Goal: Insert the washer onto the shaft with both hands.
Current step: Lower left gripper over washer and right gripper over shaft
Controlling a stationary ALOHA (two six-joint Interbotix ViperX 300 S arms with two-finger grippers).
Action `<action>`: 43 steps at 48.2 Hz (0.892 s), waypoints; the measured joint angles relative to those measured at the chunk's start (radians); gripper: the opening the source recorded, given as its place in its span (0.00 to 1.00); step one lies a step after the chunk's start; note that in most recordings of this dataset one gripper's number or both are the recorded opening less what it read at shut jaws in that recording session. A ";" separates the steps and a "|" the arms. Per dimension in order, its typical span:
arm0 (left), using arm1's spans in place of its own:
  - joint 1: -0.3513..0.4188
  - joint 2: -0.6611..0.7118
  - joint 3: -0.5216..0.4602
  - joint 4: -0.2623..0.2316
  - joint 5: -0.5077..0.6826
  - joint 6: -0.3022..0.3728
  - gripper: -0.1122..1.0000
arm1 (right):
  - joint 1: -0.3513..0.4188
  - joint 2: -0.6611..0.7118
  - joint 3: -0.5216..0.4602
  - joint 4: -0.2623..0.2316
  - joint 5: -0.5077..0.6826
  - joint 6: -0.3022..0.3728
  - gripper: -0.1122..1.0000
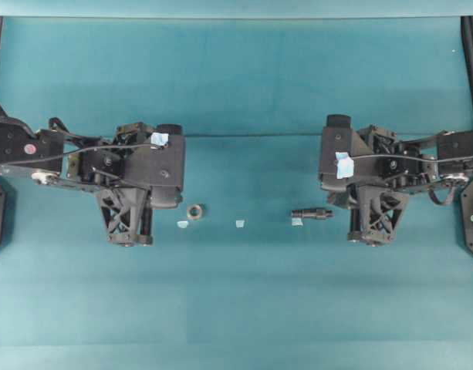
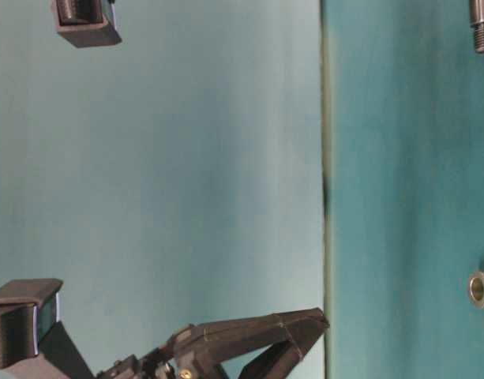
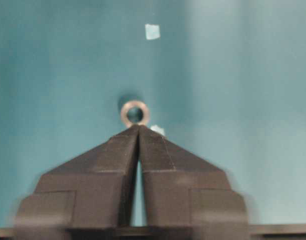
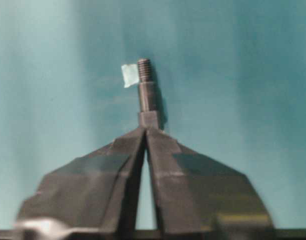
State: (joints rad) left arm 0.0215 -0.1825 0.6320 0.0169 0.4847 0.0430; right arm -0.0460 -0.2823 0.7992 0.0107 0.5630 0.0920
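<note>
On the teal mat: small grey-tan metal washer (image 1: pixel 194 210) lies flat, well apart from the short dark-grey stepped shaft (image 1: pixel 312 214), which lies on its side; pale-blue tape scraps (image 1: pixel 239 223) between.
Left gripper (image 3: pixel 138 127): I see its tips almost together, empty, just short of the washer.
Right gripper (image 4: pixel 146 131): tips nearly touching, empty, at the shaft's thick end.
Handling: both look rigid, light, slippery; I judge the washer's outer rim and the shaft's collar the best holds.
</note>
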 measured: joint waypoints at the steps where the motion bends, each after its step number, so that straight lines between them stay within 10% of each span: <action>1: 0.002 0.003 0.002 0.002 0.000 -0.003 0.35 | 0.000 0.003 0.000 -0.002 0.000 0.000 0.18; 11: 0.005 0.020 0.018 0.000 -0.002 -0.012 0.90 | -0.003 0.048 0.000 -0.002 -0.003 0.000 0.69; 17: 0.005 0.028 0.018 0.000 -0.008 -0.011 0.88 | -0.006 0.074 0.000 -0.012 -0.002 0.000 0.95; 43: 0.009 0.109 0.018 0.000 -0.078 0.002 0.86 | -0.006 0.141 -0.002 -0.023 -0.057 -0.021 0.91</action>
State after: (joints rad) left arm 0.0307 -0.0736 0.6504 0.0169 0.4065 0.0445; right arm -0.0522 -0.1411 0.7977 -0.0123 0.5062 0.0706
